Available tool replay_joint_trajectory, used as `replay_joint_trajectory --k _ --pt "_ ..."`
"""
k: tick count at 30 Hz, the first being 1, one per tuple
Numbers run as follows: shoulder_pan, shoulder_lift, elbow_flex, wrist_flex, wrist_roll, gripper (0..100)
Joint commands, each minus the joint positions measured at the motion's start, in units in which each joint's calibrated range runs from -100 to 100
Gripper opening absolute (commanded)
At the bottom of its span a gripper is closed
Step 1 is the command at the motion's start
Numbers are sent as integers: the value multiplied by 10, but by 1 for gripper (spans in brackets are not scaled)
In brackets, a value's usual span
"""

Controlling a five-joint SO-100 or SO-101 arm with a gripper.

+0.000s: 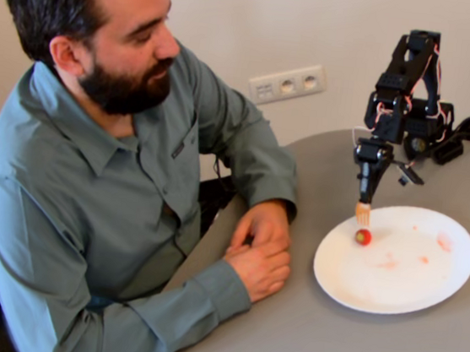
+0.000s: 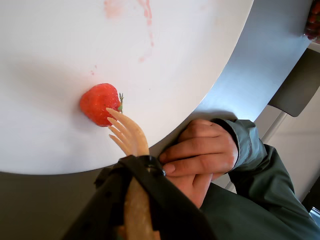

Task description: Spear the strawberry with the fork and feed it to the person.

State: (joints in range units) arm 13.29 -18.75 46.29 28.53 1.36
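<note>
Setting: grey round table (image 1: pixel 352 342) against a pale wall with a socket strip (image 1: pixel 288 84), the person (image 1: pixel 100 169) seated at its edge with hands folded
Plate: white plate (image 1: pixel 426 291) in front of the arm, marked with faint pink juice smears (image 1: pixel 388 263)
Strawberry: strawberry (image 2: pixel 99 103) lies on the plate near the rim closest to the person, a bit of green stem showing in the wrist view
Fork: fork (image 2: pixel 127 132) points down at the berry, its tines touching or just short of the fruit's edge, not yet sunk in as far as I can tell
Gripper: gripper (image 2: pixel 136 200) is clamped around the fork's handle
Risk, roll: tines meet the berry off-centre, so a push could likely roll or skid it across the slick plate instead of piercing
Risk, rim: berry sits close to the edge, so a shove could send it off the plate
Risk, hold: a shallow stab may drop the fruit on the lift toward the mouth
Risk, hands: folded hands (image 2: pixel 200 150) lie just beside the rim, near the fork's path
</note>
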Motion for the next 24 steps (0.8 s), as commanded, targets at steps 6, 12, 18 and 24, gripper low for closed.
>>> replay_joint_trajectory --k 6,12,18,24 --pt "-31 0 -21 -22 -14 1" --pt "-20 24 -8 -64 -11 1" --pt "-19 0 -17 -21 -8 1" --pt "4 -8 -16 -21 -8 1"
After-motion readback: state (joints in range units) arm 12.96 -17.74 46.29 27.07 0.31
